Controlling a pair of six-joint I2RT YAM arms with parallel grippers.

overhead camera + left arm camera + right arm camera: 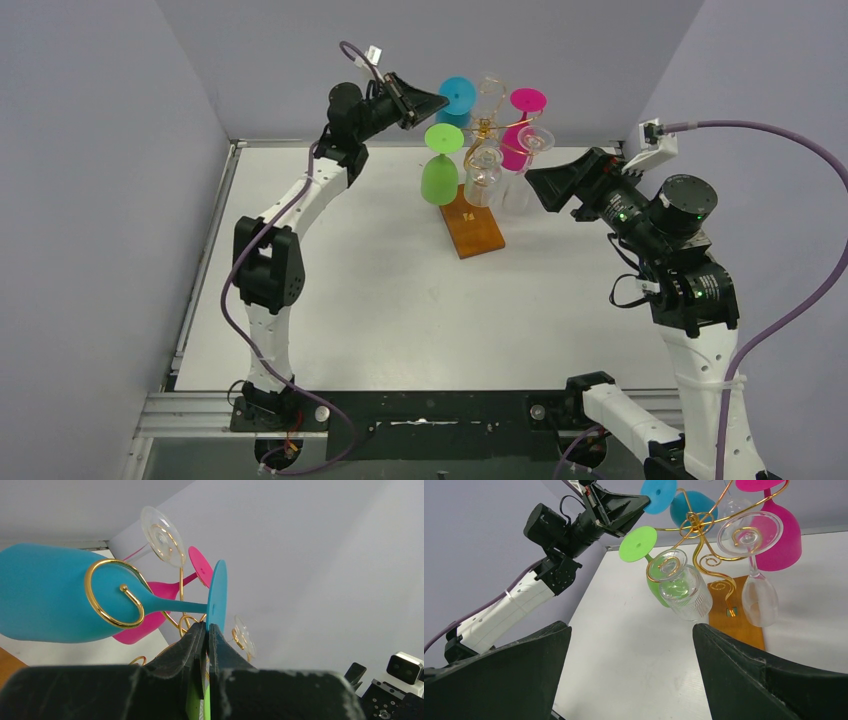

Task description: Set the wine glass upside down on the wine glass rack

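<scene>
Blue glass (45, 600) is hanging upside down on the rack (487, 132), its stem lying inside a gold loop (112, 600) and its foot (216, 595) facing outward, so the placing step is looking nearly done. Left gripper (206, 630) is sitting with jaws closed tight at the foot's lower rim; whether it is pinching that thin edge is unclear. Next move is calling for a gentle retreat without dragging the glass off. Left arm is reaching high and forward; right gripper (631, 630) is hovering wide open, empty, beside the rack.
</scene>
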